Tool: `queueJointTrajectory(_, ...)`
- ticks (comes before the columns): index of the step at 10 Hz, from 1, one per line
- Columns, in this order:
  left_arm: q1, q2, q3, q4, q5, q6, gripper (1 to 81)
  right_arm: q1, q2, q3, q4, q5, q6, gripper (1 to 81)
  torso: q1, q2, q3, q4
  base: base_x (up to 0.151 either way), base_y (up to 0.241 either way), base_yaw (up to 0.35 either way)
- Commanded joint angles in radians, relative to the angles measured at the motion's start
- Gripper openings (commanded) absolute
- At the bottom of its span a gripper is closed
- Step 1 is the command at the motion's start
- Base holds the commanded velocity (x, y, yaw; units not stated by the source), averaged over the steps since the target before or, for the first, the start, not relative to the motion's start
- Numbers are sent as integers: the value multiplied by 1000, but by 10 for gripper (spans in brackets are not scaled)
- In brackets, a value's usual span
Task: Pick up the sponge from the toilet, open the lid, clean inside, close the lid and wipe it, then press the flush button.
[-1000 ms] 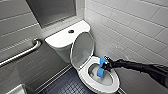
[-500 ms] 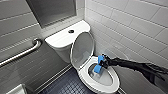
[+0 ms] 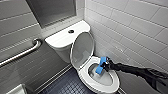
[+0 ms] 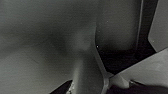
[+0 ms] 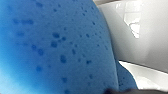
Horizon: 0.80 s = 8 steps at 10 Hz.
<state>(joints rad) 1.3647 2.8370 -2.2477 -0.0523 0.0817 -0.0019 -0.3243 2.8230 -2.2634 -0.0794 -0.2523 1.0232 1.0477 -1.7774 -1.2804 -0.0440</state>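
Grey-tiled walls (image 3: 130, 27); right tool (image 3: 106, 65) with sponge (image 3: 100, 66) inside open toilet (image 3: 84, 75).

**A tiled toilet room**

This is a bathroom, and a plain, public-looking one. A white glossy ceramic toilet (image 3: 60, 41) stands in the corner with a boxy tank, a small dark round flush button (image 3: 71, 31) in the tank top, and its oval white lid (image 3: 82, 48) raised. Grey rectangular wall tiles (image 3: 130, 27) cover both walls. A brushed-metal grab bar (image 3: 22, 53) is fixed beside the toilet, above a floor of small dark blue tiles (image 3: 67, 85).
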Motion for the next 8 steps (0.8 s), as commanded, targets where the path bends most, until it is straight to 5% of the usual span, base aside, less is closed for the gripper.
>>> queueJointTrajectory(1,26,12,25,-3,101,2,811,96,-116,149,3,-56,43,10,0,0,0,0,0,0,0)
queueJointTrajectory(8,24,12,25,-1,101,2,811,-22,-360,393,3,-5,100,10,0,0,0,0,0,0,0)
